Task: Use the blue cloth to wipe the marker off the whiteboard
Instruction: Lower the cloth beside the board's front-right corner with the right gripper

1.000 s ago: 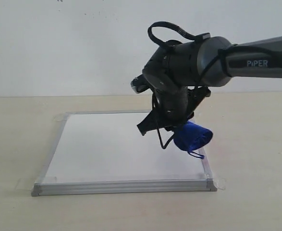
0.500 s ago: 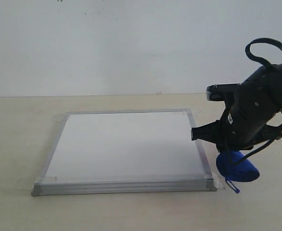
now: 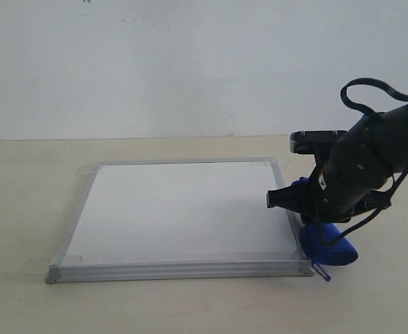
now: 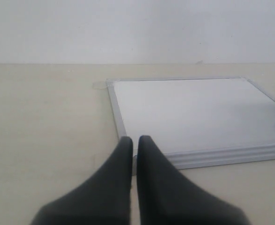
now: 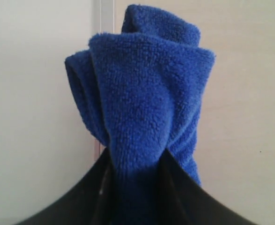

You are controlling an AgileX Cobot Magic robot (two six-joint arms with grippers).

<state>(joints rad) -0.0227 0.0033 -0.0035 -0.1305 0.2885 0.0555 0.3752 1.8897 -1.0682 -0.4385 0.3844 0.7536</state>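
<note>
The whiteboard [image 3: 179, 209] lies flat on the table, its white face bare; no red marker lines show on it in any view. My right gripper [image 3: 320, 233] is shut on the blue cloth [image 3: 327, 247], which hangs bunched just off the board's near right corner, its small loop [image 3: 322, 273] dangling at table level. Seen from the right wrist, the cloth [image 5: 139, 98] fills the space between the black fingers [image 5: 184, 192], over the board's silver frame [image 5: 107, 14]. My left gripper [image 4: 134, 140] is shut with nothing in it, held up above the table.
A beige tabletop [image 3: 23, 202] surrounds the board, and a plain white wall [image 3: 155, 62] stands behind it. Clear tape tabs [image 3: 33, 266] stick out at the board's corners. The right arm [image 3: 370, 156] reaches in from the right edge.
My right gripper carried the cloth from over the board's right part off past its right edge, then edged back left to the near right corner and sank lower. The board stayed still.
</note>
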